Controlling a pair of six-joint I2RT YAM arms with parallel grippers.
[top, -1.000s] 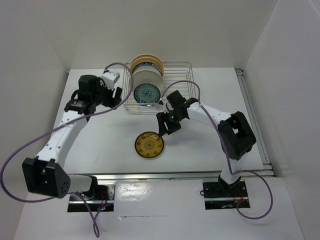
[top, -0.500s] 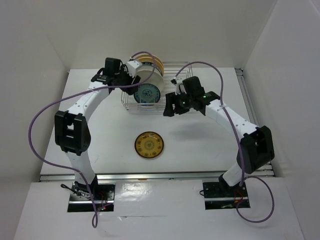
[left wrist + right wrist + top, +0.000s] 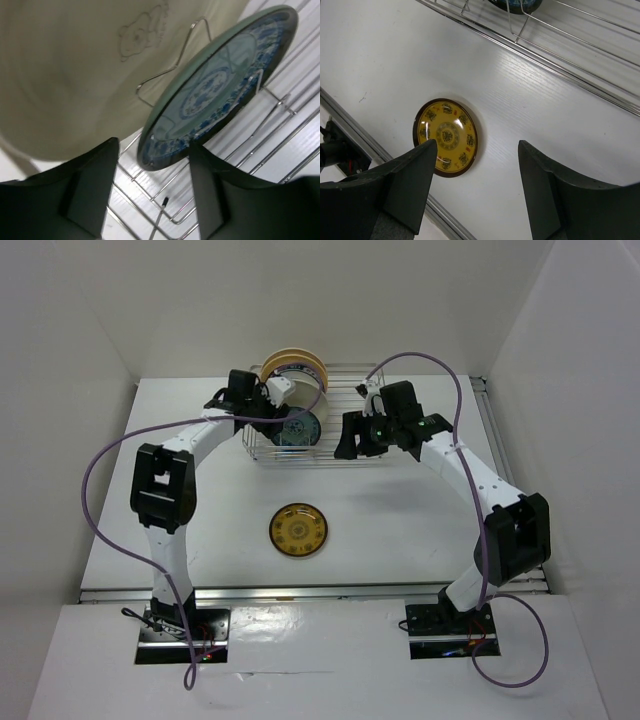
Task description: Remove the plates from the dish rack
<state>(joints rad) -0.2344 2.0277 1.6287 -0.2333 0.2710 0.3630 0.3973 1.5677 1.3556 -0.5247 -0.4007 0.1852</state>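
Top external view: the dish rack (image 3: 342, 380) is seen at the far middle of the table (image 3: 420, 530), with plates stood on edge in its left part. Tan-rimmed plates (image 3: 293, 361) are racked furthest back, a large cream plate (image 3: 298, 398) is stood in front of them, and a small blue-patterned plate (image 3: 298, 432) is leaned at the front. A small gold-patterned plate (image 3: 298, 530) is laid flat on the table, well apart from the rack on its near side.

The left gripper (image 3: 152, 145) is positioned at the rack's left side, close against the racked plates. In the left wrist view its fingers (image 3: 90, 190) are spread wide, and the lower rim of the blue-patterned plate is framed between the tips. Whether either pad is touching that rim cannot be told; nothing is seen clamped. The blue-patterned plate is propped tilted against the upright wire prongs (image 3: 187, 37), and the cream plate is shown blurred just behind it.

The right gripper (image 3: 476, 145) is held above the rack's front edge, toward its right half. Its jaws are set wide apart and nothing is carried. In the right wrist view the gold-patterned plate is seen on the table below, and the rack's front rail is seen crossing the top.
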